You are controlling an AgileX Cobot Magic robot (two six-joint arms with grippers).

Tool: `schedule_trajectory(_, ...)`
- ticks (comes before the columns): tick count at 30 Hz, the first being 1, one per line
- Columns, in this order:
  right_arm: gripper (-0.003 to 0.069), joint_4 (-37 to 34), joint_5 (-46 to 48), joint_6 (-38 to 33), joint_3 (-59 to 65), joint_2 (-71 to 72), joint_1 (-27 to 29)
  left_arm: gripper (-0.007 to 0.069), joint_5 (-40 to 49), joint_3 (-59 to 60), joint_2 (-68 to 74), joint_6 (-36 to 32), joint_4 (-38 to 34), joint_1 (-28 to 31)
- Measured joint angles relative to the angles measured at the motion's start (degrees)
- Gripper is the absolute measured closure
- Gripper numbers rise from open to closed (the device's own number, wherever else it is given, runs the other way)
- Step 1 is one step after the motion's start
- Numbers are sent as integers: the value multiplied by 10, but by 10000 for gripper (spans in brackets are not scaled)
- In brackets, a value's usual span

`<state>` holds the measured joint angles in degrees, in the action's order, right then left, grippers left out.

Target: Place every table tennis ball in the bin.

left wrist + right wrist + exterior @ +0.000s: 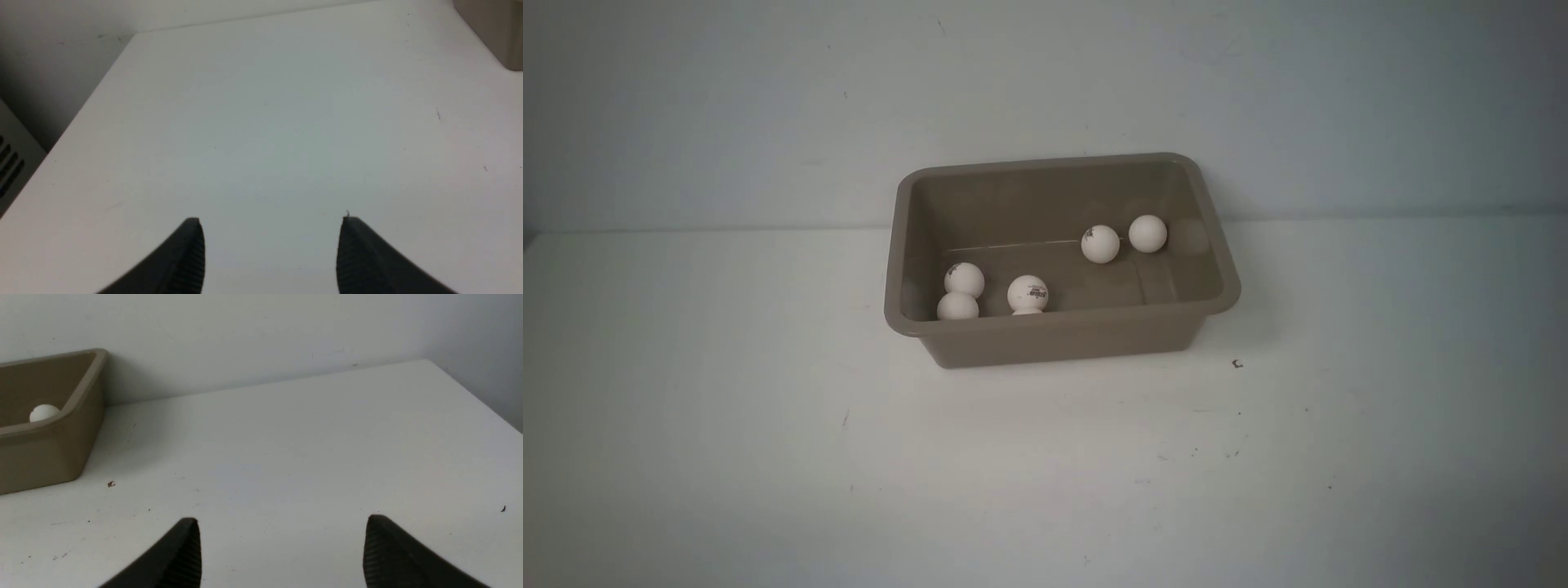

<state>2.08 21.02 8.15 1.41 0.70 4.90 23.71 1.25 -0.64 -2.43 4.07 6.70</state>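
The left claw (271, 245) and right claw (282, 547) both stand apart with nothing between them, each over the bare white surface (727, 457). Further out sits the rectangular taupe plastic bin (1062, 335), and the small matte white table tennis balls (1100, 244) all lie inside it.

White balls (1027, 293) inside taupe bin (1062, 334)

text: none legible | table tennis balls (1027, 293): small dark logo prints, too blurred to read
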Motion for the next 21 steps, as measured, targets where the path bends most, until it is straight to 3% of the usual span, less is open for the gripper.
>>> schedule_trajectory(5,177,0,1,-55,0,0,0,228,0,0,0,0,0,0)
schedule_trajectory(21,177,-1,1,-48,0,0,0,228,0,0,0,0,0,0)
